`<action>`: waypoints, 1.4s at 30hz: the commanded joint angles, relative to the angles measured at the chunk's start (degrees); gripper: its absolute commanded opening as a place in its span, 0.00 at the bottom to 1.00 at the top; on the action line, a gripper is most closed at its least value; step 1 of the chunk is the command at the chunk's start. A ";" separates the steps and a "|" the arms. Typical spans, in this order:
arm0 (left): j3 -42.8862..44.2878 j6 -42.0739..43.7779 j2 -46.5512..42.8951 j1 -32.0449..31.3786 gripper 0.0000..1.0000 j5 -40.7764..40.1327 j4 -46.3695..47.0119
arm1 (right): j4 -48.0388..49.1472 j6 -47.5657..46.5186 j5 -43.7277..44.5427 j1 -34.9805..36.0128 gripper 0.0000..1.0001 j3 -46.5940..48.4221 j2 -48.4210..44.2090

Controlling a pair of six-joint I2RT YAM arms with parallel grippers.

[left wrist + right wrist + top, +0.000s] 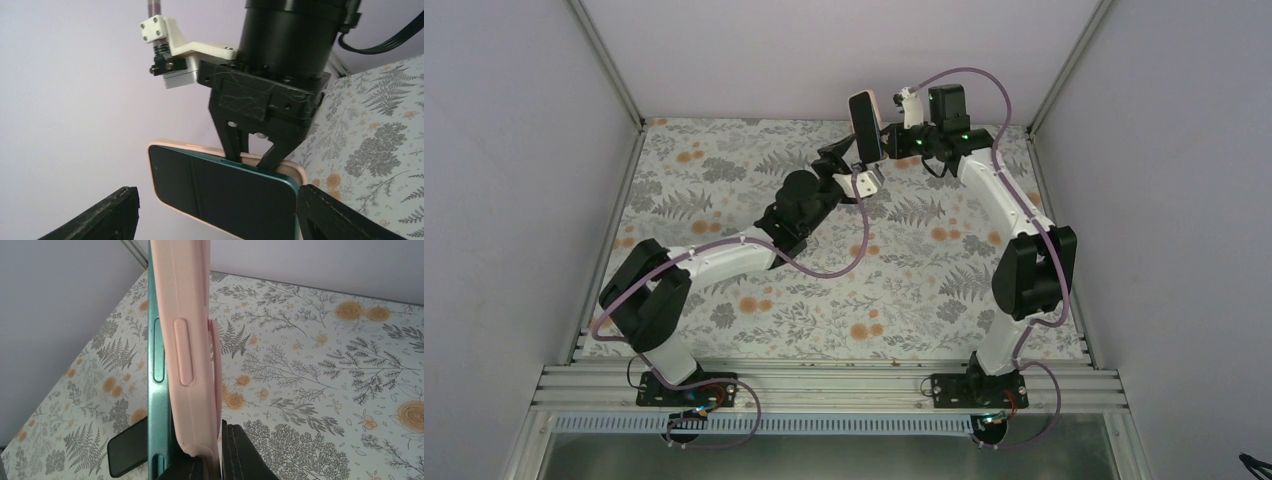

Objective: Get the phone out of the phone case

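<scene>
My right gripper [892, 140] holds the pink phone case [189, 335] in the air over the far side of the table, shut on the case's long wall. The teal phone [156, 365] stands partly out of the case along that edge, its dark screen [220, 190] facing my left wrist camera. In that view the right gripper's fingers [231, 142] pinch the case rim [296, 171] from above. My left gripper [216, 220] is open. One of its fingertips [107, 215] is well off the phone's left end, the other [332, 215] right at its right end.
The floral table top [724, 300] lies below the raised phone. White walls and aluminium corner posts [609, 60] close in the back and sides. Both arms meet near the far middle, with purple cables [844, 265] looping off them.
</scene>
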 commanded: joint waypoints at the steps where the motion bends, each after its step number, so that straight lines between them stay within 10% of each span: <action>1: 0.90 -1.38 1.17 -1.64 0.78 0.26 4.42 | 4.44 2.05 -0.41 0.38 0.04 1.34 -1.68; 42: 8.36 0.99 14.45 1.66 0.77 -18.33 18.96 | 5.56 2.53 -8.12 1.86 0.04 -2.79 -4.06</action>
